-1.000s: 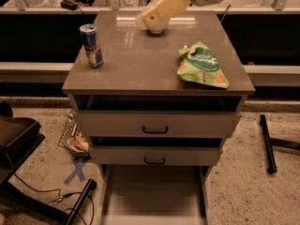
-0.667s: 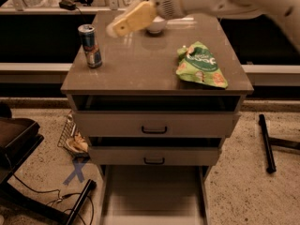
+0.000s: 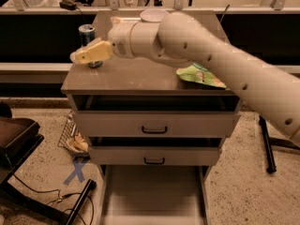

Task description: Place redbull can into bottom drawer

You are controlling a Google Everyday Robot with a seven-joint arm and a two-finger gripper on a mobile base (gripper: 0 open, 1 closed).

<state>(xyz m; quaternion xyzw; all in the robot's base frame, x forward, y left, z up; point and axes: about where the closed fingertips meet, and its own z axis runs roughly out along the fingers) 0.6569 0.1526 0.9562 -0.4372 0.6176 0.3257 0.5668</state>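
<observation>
Redbull can (image 3: 86,33) stands upright on the table (image 3: 136,76), near the table's 10 o'clock corner, with its silver top showing and its long axis vertical. The gripper (image 3: 86,54) hangs low over that same corner, reaching in from the 3 o'clock side at the end of the arm (image 3: 211,55), and it covers the lower part of the can in this view. From the gripper the can lies at about 12 o'clock, just behind it. Whether the two are touching cannot be told, but the gripper is spread wide and not holding anything.

As I judge it, this is the approach to the grasp. The coming move depends on the gripper going a little toward 12 o'clock and taking the can from the side, across its narrow body, without knocking it over.

The bottom drawer (image 3: 152,196) is pulled out at 6 o'clock below the table, its floor bare, under two drawers with black handles (image 3: 154,124). A green snack bag (image 3: 200,75) lies toward 3 o'clock and a white bowl (image 3: 153,15) sits at 12 o'clock, both well apart from the can.
</observation>
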